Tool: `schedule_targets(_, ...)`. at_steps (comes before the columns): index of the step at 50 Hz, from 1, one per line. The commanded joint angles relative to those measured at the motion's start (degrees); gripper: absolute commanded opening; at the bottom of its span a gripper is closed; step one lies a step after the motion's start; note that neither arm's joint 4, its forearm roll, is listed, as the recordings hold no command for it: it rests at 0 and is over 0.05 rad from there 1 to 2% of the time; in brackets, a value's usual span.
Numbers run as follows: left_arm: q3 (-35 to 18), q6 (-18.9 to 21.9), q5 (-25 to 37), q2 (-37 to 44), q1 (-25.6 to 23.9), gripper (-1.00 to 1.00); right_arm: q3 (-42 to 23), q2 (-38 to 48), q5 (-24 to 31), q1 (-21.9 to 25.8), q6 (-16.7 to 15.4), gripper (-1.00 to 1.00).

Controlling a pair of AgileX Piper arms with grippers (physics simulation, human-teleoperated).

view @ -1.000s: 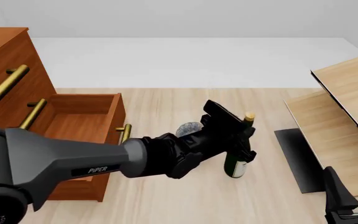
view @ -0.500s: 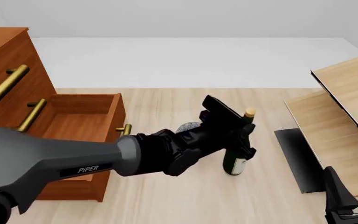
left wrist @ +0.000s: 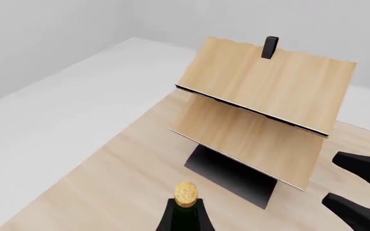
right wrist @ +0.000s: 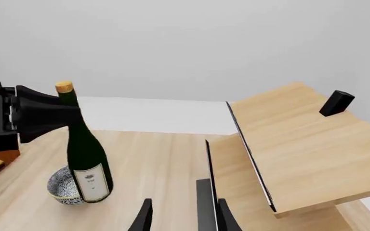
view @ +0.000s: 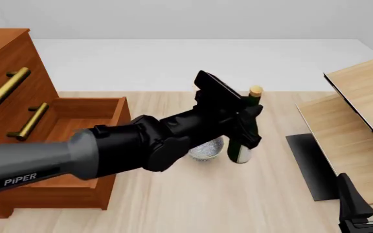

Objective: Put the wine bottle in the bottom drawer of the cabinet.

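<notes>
The wine bottle [view: 241,138], dark green with a tan cork and white label, stands upright in my left gripper [view: 250,114], which is shut on its neck. Its base sits beside the speckled bowl [view: 206,148]. The right wrist view shows the wine bottle [right wrist: 86,159] with my left gripper [right wrist: 66,115] clamped just under the cork. The cabinet [view: 5,63] stands at the left, its bottom drawer [view: 118,114] pulled open and bare inside. My right gripper [view: 366,187] waits open and holding nothing near the front right corner.
Pale light-wood furniture [view: 361,111] on a black base [view: 310,165] takes up the right side. The speckled bowl [right wrist: 63,188] lies between the bottle and the drawer. The cabinet's two upper drawers with brass handles [view: 5,86] are closed.
My left arm has raised the bottle and carried it up and slightly left in the front view, uncovering the bowl below it. The right arm has not moved.
</notes>
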Motion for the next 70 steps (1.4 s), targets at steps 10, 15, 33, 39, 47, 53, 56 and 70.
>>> schedule_targets(10,4.38,4.74,4.82,-18.14,2.62,-1.0,-0.01,0.0,-0.28,0.22,-0.4,1.0)
schedule_targets(15,5.66,5.94,5.96,-21.82,3.06,-1.0,-0.02,-0.01,-0.34,0.28,-0.57,1.0)
schedule_targets(33,9.69,9.24,13.09,-33.68,8.49,-1.0,-0.04,-0.01,-0.56,0.54,-0.98,1.0)
schedule_targets(39,9.41,10.42,16.67,-37.27,11.12,-1.0,-0.07,-0.01,-0.63,0.68,-1.02,1.0)
schedule_targets(47,8.44,11.15,21.57,-41.04,14.43,-1.0,-0.09,-0.01,-0.58,0.79,-1.03,1.0)
schedule_targets(53,7.01,10.61,26.31,-44.47,17.64,-1.0,-0.13,-0.01,-0.65,1.03,-0.98,1.0)
schedule_targets(56,6.09,10.07,29.05,-45.84,20.32,-1.0,-0.13,-0.01,-0.67,1.08,-1.02,1.0)
schedule_targets(70,2.3,6.47,40.0,-48.62,26.36,-1.0,-0.17,-0.01,-0.6,1.18,-1.03,1.0)
